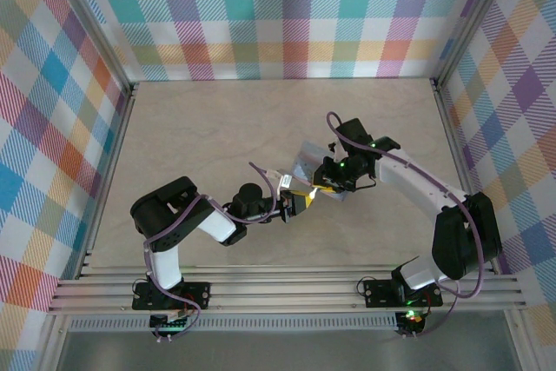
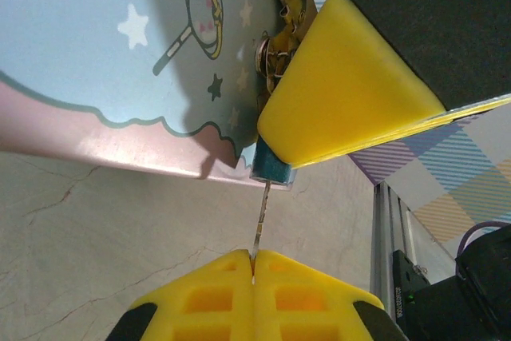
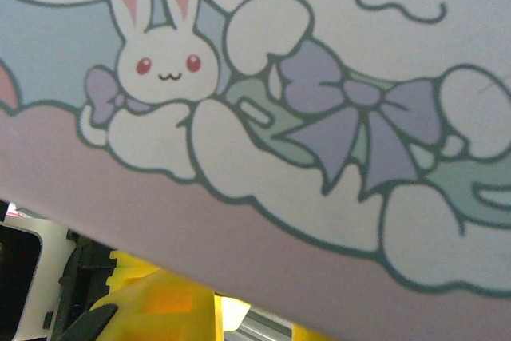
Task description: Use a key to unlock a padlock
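In the left wrist view my left gripper (image 2: 254, 257) is shut on the thin pale key (image 2: 260, 225). The key's blade runs straight up into the small dark bluish padlock (image 2: 271, 170). The padlock pokes out from under a yellow finger (image 2: 343, 93) of my right gripper, which clamps it against the edge of the pale blue cartoon tin (image 2: 104, 53). From above, the left gripper (image 1: 302, 202) and right gripper (image 1: 326, 187) meet at the tin's (image 1: 306, 161) near edge. The right wrist view has the tin's rabbit lid (image 3: 319, 117) close up, hiding most of the yellow fingers (image 3: 156, 305).
A metal clasp (image 2: 275, 53) sits on the tin just above the padlock. An aluminium rail (image 2: 387, 237) and plaid wall (image 2: 447, 189) lie to the right. The beige tabletop (image 1: 217, 128) is ringed by plaid walls, with rails (image 1: 287, 288) along the near edge.
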